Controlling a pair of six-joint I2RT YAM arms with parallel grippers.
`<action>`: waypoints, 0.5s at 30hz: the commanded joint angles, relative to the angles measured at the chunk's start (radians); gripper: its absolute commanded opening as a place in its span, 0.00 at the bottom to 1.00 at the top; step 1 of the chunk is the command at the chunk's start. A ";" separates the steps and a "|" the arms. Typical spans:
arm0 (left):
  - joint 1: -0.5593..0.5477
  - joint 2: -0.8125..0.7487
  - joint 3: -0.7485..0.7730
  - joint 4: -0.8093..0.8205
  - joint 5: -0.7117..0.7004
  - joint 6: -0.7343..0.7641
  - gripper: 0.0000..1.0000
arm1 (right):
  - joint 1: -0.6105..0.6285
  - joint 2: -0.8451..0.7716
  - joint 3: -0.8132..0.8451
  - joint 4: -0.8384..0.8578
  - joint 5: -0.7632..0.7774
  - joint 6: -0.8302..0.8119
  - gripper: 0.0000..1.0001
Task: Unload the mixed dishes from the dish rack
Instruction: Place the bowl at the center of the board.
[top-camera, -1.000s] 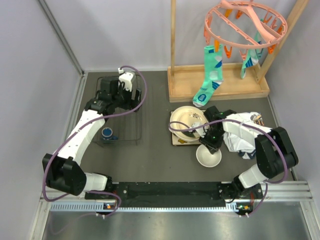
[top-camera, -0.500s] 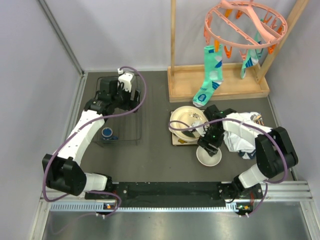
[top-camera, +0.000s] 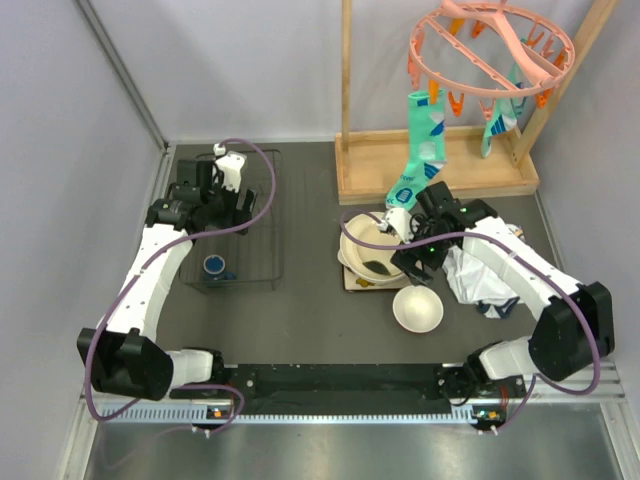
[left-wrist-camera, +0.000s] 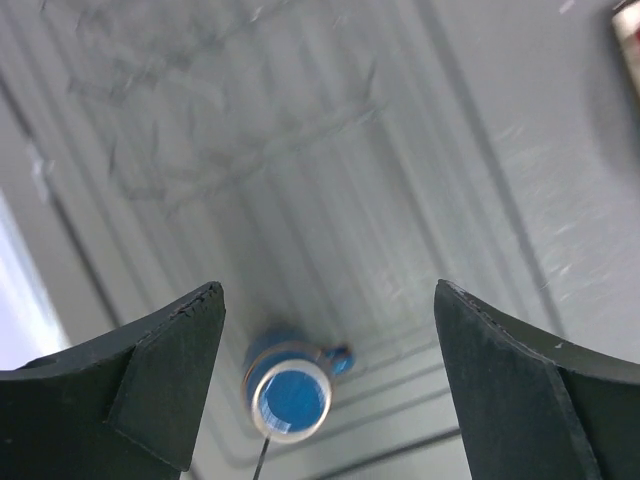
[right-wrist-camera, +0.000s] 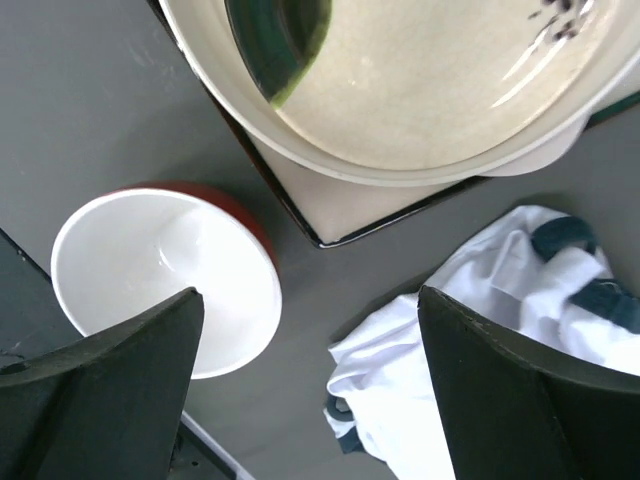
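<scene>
The right fingers (right-wrist-camera: 112, 392) are open over the small white bowl (top-camera: 417, 309), which sits on the bench (top-camera: 320, 305) beside the large cream dishes (top-camera: 368, 243). The left fingers (left-wrist-camera: 168, 372) are open above the dish rack (top-camera: 256, 252) by the left edge. The dark blue mug (top-camera: 214, 266) stands in it.

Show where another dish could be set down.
Bare table lies between the dish rack and the plate stack, running to the near edge. Crowded on the right: stack, small white bowl and white cloth sit close together.

1 overhead view, 2 downward wrist close-ups
</scene>
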 joint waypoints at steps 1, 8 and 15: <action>0.029 -0.046 0.032 -0.142 -0.073 0.050 0.89 | -0.009 -0.080 0.079 -0.011 -0.034 0.024 0.89; 0.041 -0.055 -0.019 -0.210 -0.159 0.093 0.90 | -0.007 -0.135 0.103 0.043 -0.094 0.090 0.94; 0.066 -0.037 -0.097 -0.221 -0.204 0.140 0.93 | -0.009 -0.175 0.042 0.115 -0.129 0.143 0.95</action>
